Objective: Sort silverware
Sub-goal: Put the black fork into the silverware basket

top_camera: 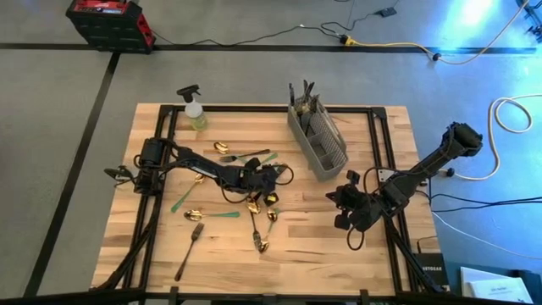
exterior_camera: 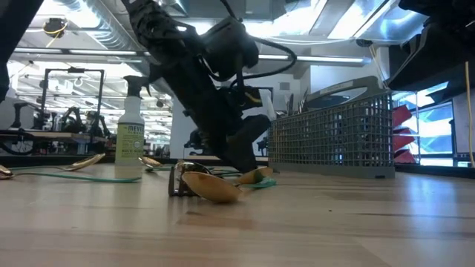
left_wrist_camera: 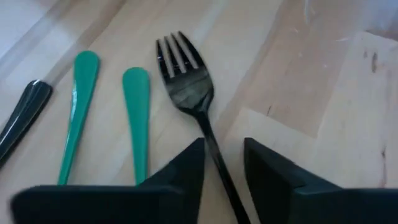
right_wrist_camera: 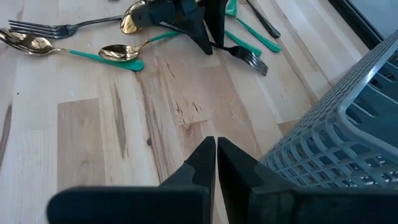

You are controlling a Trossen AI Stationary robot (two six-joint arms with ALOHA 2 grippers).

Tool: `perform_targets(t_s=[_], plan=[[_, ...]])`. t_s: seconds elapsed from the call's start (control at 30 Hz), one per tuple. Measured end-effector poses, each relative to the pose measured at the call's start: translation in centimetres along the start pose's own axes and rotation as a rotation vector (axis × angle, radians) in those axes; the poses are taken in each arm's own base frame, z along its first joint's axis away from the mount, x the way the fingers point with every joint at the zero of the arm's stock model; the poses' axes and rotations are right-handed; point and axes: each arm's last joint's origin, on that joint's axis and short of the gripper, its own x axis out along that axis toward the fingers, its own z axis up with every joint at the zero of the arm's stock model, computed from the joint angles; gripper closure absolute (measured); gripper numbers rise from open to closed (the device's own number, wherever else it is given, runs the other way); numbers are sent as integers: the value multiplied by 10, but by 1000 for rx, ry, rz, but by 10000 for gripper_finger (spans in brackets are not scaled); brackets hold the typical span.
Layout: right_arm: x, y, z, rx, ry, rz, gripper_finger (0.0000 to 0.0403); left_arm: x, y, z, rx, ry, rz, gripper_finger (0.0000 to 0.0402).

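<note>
A black fork point(left_wrist_camera: 183, 81) lies flat on the table, and my left gripper point(left_wrist_camera: 224, 144) is open with one finger on each side of its handle. In the right wrist view the left gripper point(right_wrist_camera: 208, 38) points down at the fork point(right_wrist_camera: 252, 61), within the scattered silverware at the table's middle point(top_camera: 269, 178). Two green handles point(left_wrist_camera: 137, 115) and a black handle point(left_wrist_camera: 22, 118) lie beside the fork. Gold spoons with green handles point(right_wrist_camera: 118, 53) and a dark fork point(top_camera: 190, 250) lie flat nearby. My right gripper point(right_wrist_camera: 216, 146) is shut and touches nothing, over bare wood near the caddy point(top_camera: 341, 206). My left gripper comes from above with its fingers on either side of the black fork's handle point(left_wrist_camera: 214, 155), close behind the tines and across its length. I cannot tell whether they touch it. The fork lies flat on the table.
A grey mesh caddy point(top_camera: 318, 135) holding some utensils stands at the table's far middle, close to the right gripper. A spray bottle point(top_camera: 195, 110) stands near the far left. A gold spoon point(exterior_camera: 211, 189) lies toward the near edge. Bare wood lies between the silverware and the caddy.
</note>
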Motion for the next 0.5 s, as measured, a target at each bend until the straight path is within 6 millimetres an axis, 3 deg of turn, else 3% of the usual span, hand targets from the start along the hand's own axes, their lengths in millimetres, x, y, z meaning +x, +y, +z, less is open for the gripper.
perform_targets(t_s=[0.13, 0.37, 0.5], plan=[[0, 0, 0, 4, 8, 11, 402, -1, -2, 11, 41, -14, -36, 390], [0, 1, -1, 3, 22, 29, 402, -9, -1, 52, 60, -115, -78, 400], [0, 1, -1, 18, 24, 30, 402, -32, 5, 88, 55, -223, -129, 400]])
